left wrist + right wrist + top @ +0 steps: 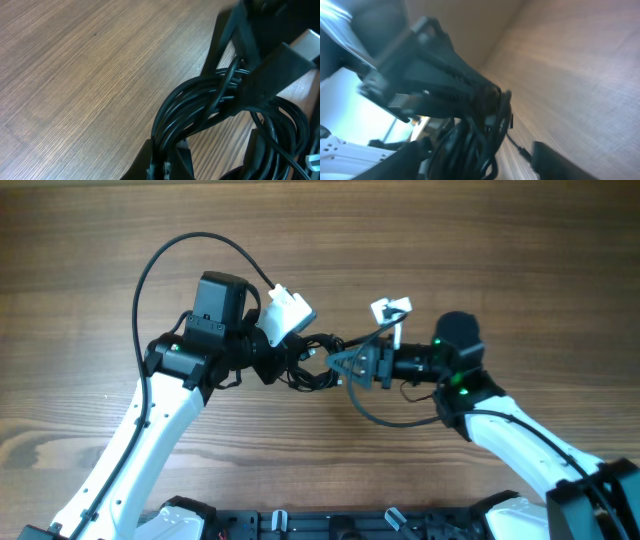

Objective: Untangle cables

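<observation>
The cables [313, 366] form a dark knotted bundle at the table's middle, between my two grippers. My left gripper [290, 367] is shut on the bundle's left side. In the left wrist view its fingers [167, 162] pinch several black strands [200, 100] that loop up and to the right. My right gripper [348, 366] is open with its fingers on either side of the bundle's right side. In the right wrist view the cables [470, 145] hang between its spread fingers [480, 165], with a gap to the right finger. A thin plug end [520, 149] sticks out there.
The wooden table [480, 260] lies all around. A thicker black arm cable [180, 250] arcs over the left arm, and another [385, 418] loops under the right wrist. White wrist camera housings [288, 310] [390, 308] sit above the grippers.
</observation>
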Robot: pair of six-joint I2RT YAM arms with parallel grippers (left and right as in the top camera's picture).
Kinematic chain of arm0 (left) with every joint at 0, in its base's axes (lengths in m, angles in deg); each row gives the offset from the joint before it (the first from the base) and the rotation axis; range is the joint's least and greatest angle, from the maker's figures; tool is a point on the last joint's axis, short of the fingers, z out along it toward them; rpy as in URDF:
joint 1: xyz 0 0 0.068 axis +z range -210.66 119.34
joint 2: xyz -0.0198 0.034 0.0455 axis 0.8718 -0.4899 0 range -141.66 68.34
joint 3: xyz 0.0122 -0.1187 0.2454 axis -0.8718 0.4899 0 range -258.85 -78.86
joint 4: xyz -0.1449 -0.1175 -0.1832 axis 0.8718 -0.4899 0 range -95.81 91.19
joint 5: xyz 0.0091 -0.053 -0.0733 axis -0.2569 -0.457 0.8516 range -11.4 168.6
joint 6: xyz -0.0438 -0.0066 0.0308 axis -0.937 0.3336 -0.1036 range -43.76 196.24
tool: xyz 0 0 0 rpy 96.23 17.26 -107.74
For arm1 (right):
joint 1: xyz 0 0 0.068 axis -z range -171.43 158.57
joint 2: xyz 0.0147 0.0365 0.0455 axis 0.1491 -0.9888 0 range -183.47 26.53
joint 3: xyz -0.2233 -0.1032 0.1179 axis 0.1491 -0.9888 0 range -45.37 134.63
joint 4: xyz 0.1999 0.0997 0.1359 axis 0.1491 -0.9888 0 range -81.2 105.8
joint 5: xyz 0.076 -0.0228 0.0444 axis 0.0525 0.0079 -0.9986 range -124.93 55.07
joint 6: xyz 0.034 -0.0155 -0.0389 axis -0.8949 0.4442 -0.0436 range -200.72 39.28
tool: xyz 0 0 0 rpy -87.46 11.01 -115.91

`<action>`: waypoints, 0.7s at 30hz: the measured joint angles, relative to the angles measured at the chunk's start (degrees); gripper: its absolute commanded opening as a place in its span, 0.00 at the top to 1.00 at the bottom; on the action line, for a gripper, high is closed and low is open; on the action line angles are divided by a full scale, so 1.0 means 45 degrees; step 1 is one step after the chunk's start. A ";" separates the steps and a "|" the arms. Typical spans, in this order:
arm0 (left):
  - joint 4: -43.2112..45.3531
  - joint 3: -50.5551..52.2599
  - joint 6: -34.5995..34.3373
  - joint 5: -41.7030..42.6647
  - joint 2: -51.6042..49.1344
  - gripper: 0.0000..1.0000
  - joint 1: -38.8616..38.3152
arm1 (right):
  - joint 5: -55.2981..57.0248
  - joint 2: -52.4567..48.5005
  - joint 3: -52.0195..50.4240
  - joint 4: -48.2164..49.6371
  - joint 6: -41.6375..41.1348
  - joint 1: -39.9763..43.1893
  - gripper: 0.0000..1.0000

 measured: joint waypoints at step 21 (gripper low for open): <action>0.0588 -0.0024 -0.8058 0.0117 0.0816 0.00 0.1598 | 0.4449 -0.0194 0.0000 0.0345 -0.2419 -0.0534 0.96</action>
